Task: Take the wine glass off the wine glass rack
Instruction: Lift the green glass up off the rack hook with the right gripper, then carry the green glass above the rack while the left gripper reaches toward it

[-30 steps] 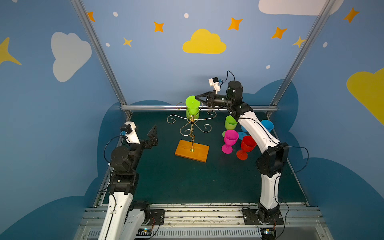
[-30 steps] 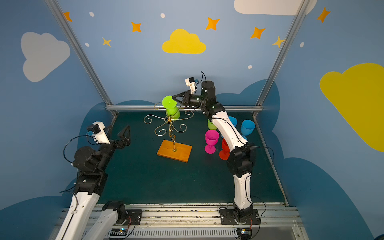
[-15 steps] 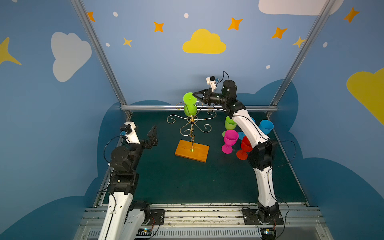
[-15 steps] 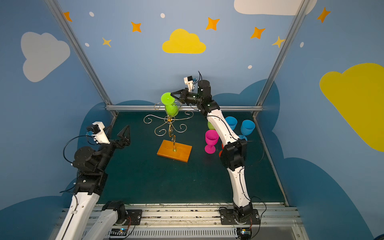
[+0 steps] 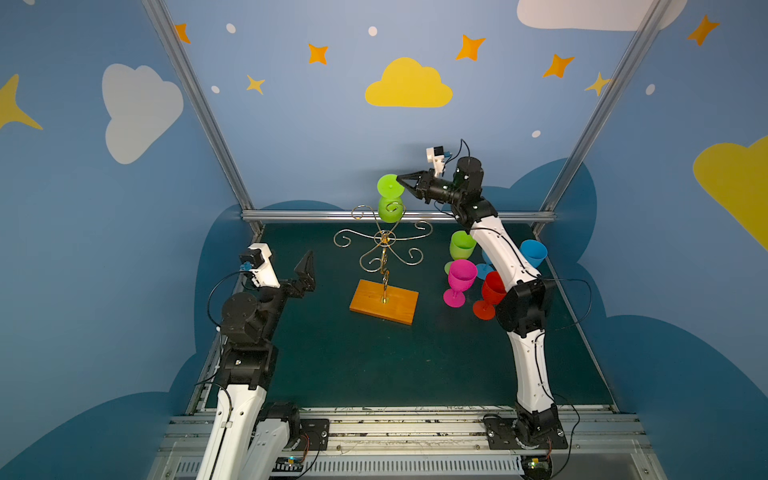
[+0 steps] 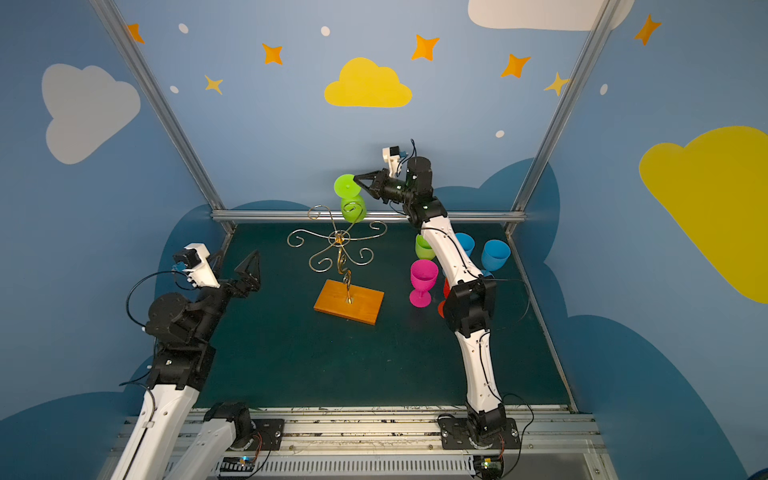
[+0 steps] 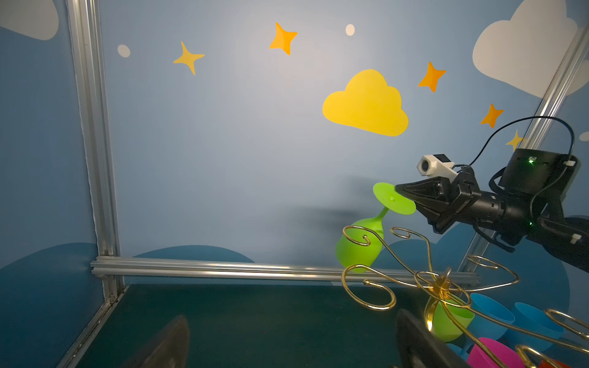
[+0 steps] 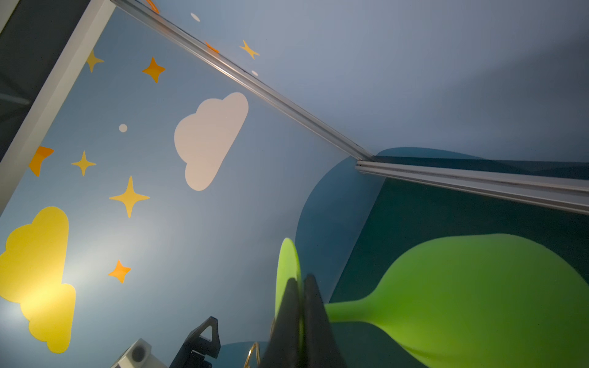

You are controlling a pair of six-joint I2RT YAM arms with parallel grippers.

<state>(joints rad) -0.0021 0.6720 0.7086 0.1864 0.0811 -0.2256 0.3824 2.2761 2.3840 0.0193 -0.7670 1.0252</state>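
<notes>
Right gripper [image 5: 399,179] pinches the wine glass [image 5: 390,209] by its foot; stem slants down from its tips, bowl just beside the wine glass rack [image 5: 384,245] scrolls; left gripper [image 7: 293,347] spread, well apart

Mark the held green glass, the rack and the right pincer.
green glass [image 5: 387,187], in a top view, its foot
rack [image 5: 400,306], in a top view, wooden base
right pincer [image 5: 400,179], in a top view, between fingertips

The wine glass [image 5: 390,209] is coloured lime green, and the rack [image 5: 384,245] is formed of gold wire on an orange-brown wooden base [image 5: 374,300]. The bench [image 5: 374,365] is covered in dark green; a pink glass [image 5: 461,274], a red glass [image 5: 493,287] and a blue glass [image 5: 533,252] are also seen. The walls [image 5: 311,137] are painted blue and patterned with yellow and white clouds and orange stars.
</notes>
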